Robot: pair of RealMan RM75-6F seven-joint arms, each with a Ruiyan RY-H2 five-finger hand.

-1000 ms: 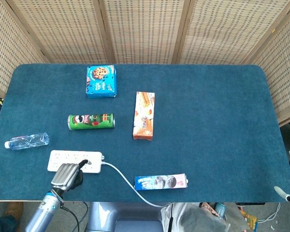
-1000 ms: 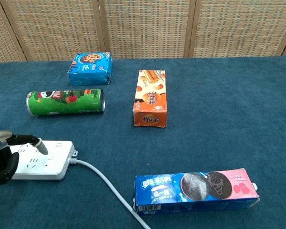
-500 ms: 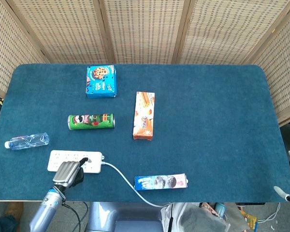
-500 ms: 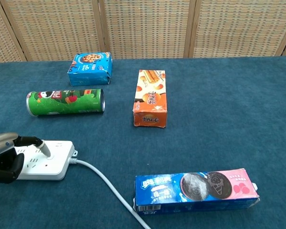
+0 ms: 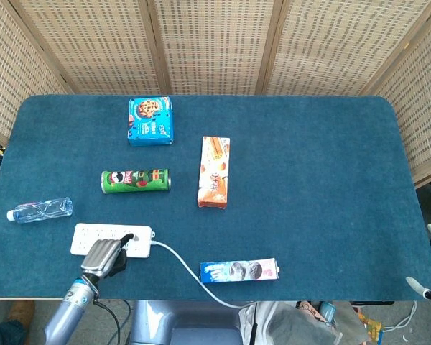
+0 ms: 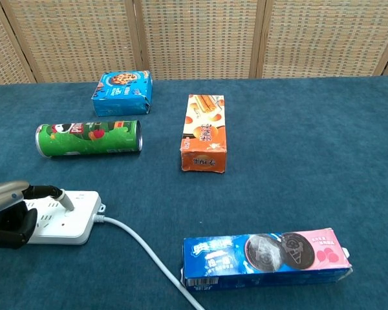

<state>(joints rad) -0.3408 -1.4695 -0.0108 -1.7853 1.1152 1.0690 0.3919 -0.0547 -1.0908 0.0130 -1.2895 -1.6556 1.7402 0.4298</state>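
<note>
My left hand (image 5: 104,256) sits at the near-left corner of the table (image 5: 323,180), at about seven o'clock from the table's middle. It lies over the near edge of the white power strip (image 5: 112,239); in the chest view the same hand (image 6: 10,216) covers the strip's left end, its fingers curled down, with one dark fingertip (image 6: 66,201) pressing on the strip's top face beside the sockets. I hold nothing in it: the fingers are drawn together and resting on the strip rather than wrapped around it.

The power strip (image 6: 61,217) lies flat, its long side running left to right, and its white cable (image 5: 183,264) leaves the right end toward four o'clock and drops over the table's near edge. My right hand shows only its fingertips, at the right edge of the head view.

At twelve o'clock from my left hand lies a green crisp can (image 5: 136,180) on its side, and beyond it a blue cookie box (image 5: 151,121). At ten o'clock, well apart, a clear water bottle (image 5: 40,210) lies on its side. An orange biscuit box (image 5: 215,172) lies flat at about one o'clock, and a blue-and-pink sandwich-cookie pack (image 5: 239,271) lies at three o'clock, just beside the cable.
</note>
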